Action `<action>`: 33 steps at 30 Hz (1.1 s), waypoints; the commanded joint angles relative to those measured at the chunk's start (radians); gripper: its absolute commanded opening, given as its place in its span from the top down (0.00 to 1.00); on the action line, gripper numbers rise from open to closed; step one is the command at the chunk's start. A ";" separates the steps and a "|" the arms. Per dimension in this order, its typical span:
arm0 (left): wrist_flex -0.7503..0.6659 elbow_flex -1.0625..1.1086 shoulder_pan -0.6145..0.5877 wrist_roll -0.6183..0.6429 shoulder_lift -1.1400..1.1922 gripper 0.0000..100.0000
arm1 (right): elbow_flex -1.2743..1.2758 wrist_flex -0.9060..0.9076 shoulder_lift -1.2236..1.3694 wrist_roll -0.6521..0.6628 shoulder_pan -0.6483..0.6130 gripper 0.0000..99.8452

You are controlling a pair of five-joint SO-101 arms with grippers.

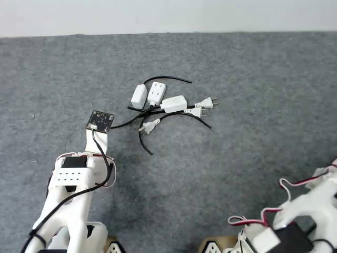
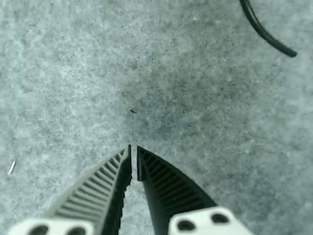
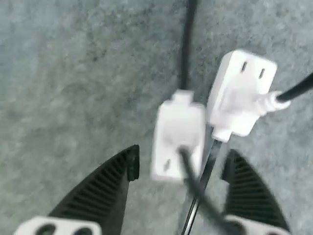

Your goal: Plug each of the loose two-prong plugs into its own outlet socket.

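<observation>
Upper middle of the high view is where the tangle sits: white sockets [image 1: 156, 92] and loose plugs [image 1: 150, 126] on black cords [image 1: 176, 78], with open grey bench [image 1: 274, 95] on every side. Down on bare bench, the left tool [image 2: 133, 147] is pinched nearly closed, gripping nothing. Meanwhile the right tool [image 3: 181, 155] is spread wide with one socket between its fingers. Can't tell if it's touching the socket.

It looked like a robot lab. A white robot arm [image 1: 66, 211] with loose wires and a second arm [image 1: 300, 221] sat by a plain grey mat [image 1: 253, 116]. A bare white wall [image 1: 168, 16] was behind. Plugs [image 1: 150, 126] and sockets [image 1: 156, 92] lay on the mat.
</observation>
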 commanded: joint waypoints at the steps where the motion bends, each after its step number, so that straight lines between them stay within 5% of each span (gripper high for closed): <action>1: -0.017 -0.038 0.002 -0.006 -0.018 0.98 | -0.109 0.171 -0.142 -0.046 -0.030 0.75; 8: -0.017 -0.041 -0.002 -0.005 -0.023 0.98 | -0.080 0.366 -0.506 -0.089 -0.107 0.89; 12: 0.000 -0.088 -0.023 0.091 -0.003 0.99 | 0.083 0.320 -0.677 -0.086 -0.311 1.00; 19: 0.011 -0.265 -0.060 0.109 0.276 0.98 | 0.358 0.093 -0.687 -0.189 -0.647 0.99; 26: 0.012 -0.506 -0.032 0.109 0.508 0.98 | 0.514 -0.180 -0.624 -0.212 -0.707 0.99; 33: -0.133 -0.604 0.083 0.109 0.555 0.98 | 0.517 -0.268 -0.518 -0.212 -0.708 0.99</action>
